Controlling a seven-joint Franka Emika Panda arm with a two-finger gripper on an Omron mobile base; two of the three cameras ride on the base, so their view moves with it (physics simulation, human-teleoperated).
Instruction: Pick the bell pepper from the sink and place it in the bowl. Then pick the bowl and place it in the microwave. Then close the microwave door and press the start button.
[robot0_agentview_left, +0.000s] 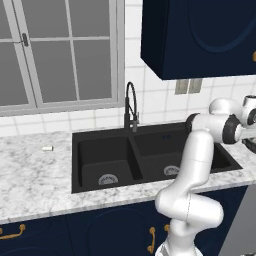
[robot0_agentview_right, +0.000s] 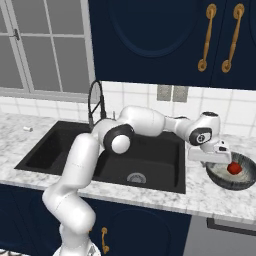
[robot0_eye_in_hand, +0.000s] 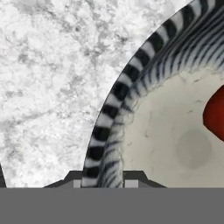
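Bowl is sitting on the marble desk at right of the frame, bell pepper already lying inside. Jaws are straddling its near rim, closing but not visibly clamped; squeezing squarely before lifting looks wise.

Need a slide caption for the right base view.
Gripper at the rim of the bowl, bell pepper inside, beside the sink.
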